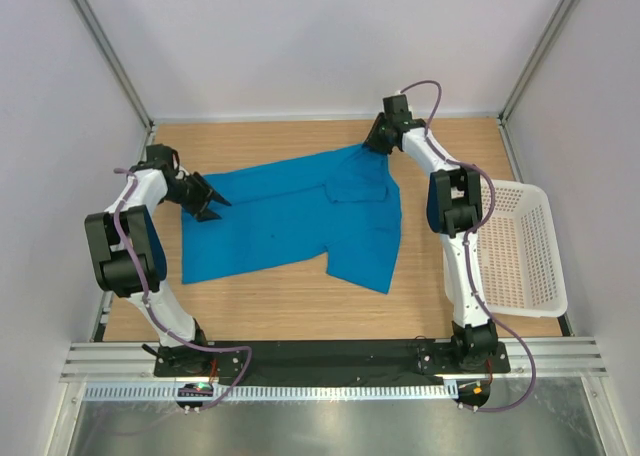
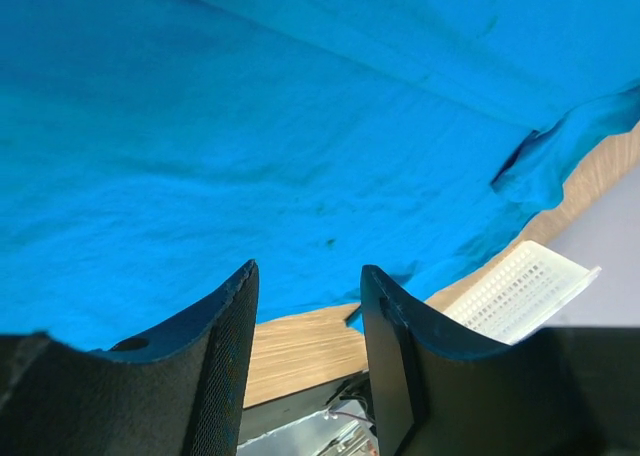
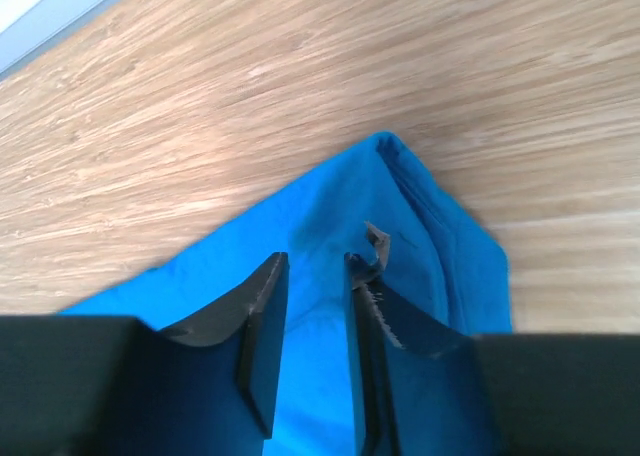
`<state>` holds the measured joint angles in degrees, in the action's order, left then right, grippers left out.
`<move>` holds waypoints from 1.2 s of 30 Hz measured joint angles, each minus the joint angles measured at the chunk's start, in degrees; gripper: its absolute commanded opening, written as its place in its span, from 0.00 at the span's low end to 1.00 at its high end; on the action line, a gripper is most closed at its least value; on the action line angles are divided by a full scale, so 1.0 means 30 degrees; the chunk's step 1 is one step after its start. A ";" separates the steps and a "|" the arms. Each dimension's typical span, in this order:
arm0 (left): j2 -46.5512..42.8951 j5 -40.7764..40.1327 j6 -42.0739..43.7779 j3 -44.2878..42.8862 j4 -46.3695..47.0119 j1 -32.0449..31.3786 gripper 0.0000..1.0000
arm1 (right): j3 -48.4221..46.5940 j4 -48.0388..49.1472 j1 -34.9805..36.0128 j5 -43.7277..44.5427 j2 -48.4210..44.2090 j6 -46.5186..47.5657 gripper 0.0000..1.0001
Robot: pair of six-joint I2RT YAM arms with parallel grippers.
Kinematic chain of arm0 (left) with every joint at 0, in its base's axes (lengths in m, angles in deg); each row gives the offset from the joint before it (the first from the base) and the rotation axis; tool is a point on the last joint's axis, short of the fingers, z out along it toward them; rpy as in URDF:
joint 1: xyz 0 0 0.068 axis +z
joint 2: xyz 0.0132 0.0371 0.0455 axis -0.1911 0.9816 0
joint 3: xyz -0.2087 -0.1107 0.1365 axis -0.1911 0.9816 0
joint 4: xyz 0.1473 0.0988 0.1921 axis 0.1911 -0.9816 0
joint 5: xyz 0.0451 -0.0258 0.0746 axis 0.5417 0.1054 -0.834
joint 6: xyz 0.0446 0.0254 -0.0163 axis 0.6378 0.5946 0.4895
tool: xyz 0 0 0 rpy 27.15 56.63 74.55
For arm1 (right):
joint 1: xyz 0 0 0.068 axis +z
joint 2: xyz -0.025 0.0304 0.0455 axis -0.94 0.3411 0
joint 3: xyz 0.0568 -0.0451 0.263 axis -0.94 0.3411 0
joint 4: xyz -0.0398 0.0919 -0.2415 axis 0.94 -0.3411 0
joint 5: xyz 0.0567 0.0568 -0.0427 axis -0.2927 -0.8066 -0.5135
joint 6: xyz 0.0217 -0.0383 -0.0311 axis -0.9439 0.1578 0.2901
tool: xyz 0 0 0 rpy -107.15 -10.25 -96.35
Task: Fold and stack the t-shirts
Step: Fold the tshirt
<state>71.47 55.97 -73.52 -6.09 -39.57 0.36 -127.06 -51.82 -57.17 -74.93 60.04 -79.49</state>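
One bright blue t-shirt [image 1: 290, 221] lies spread and partly folded over on the wooden table, a sleeve flap doubled over at its right side. My left gripper [image 1: 212, 206] is at the shirt's left edge, low over the table. In the left wrist view it [image 2: 305, 271] is open, with bare wood between the jaws and the cloth [image 2: 250, 106] just past the tips. My right gripper [image 1: 375, 144] is over the shirt's far corner. In the right wrist view it [image 3: 315, 261] is narrowly open, with blue cloth [image 3: 420, 226] under and between the jaws.
A white lattice basket [image 1: 520, 246] stands at the table's right edge beside the right arm, and shows in the left wrist view [image 2: 520, 286]. Walls close the table at the back and sides. A black rail runs along the near edge.
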 measured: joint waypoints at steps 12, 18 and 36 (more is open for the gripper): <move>-0.2426 -0.1399 0.0095 0.2594 -0.0248 0.0160 0.49 | 0.4779 -0.8510 0.0211 0.1931 -0.9012 0.2528 0.48; -0.5588 -0.2477 0.0372 0.5326 -0.0678 0.1668 0.57 | 1.4855 -0.8626 0.1741 0.1020 -1.7296 0.3169 0.49; -0.7220 -0.8772 -0.1406 0.8495 -0.3759 0.4648 0.56 | 2.5310 -0.7665 0.3432 -0.1209 -2.2906 0.4065 0.49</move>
<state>49.81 29.66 -77.73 19.39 -50.85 14.31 -51.13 -74.81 -46.88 -78.56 -8.68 -67.29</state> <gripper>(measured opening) 0.559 0.490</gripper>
